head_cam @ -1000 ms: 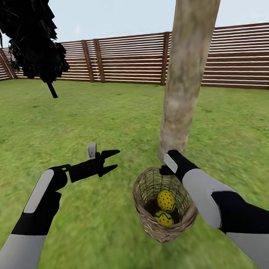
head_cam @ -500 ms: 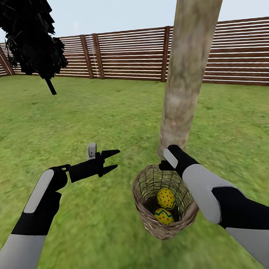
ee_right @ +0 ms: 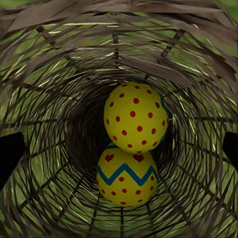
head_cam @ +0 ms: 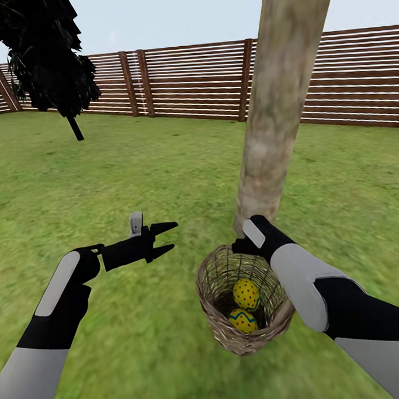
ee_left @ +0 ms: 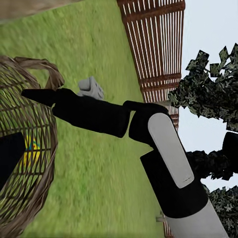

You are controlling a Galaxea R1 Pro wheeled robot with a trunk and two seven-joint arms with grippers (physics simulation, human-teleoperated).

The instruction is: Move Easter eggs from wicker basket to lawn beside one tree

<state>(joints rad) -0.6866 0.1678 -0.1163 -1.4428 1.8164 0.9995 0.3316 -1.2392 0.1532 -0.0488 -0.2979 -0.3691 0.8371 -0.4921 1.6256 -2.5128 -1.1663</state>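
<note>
- I am looking out over a broad green lawn (head_cam: 134, 185), patchy in texture, closed off at the back by a brown slatted fence (head_cam: 187, 83) under a pale sky.
- A thick, pale mottled tree (head_cam: 279, 102) trunk rises from the grass just ahead of me; its top is cut off by the frame. A thin-trunked tree with black foliage (head_cam: 43, 55) stands far off to my left.
- The wicker basket (head_cam: 214, 315) sits just in front of the trunk's foot, upright, its mouth facing up. It rests on the grass.
- I count two Easter eggs (head_cam: 246, 294) inside, one dotted, one with its blue zigzag showing, touching each other. In the right wrist view they lie deep in the weave (ee_right: 134, 124). A third egg I cannot make out.
- My right gripper (head_cam: 243, 245) is over the basket's mouth, its jaws wide apart and gripping nothing.
- My left gripper (head_cam: 166, 236) hangs over bare grass to the basket's left, jaws apart and holding nothing.
</note>
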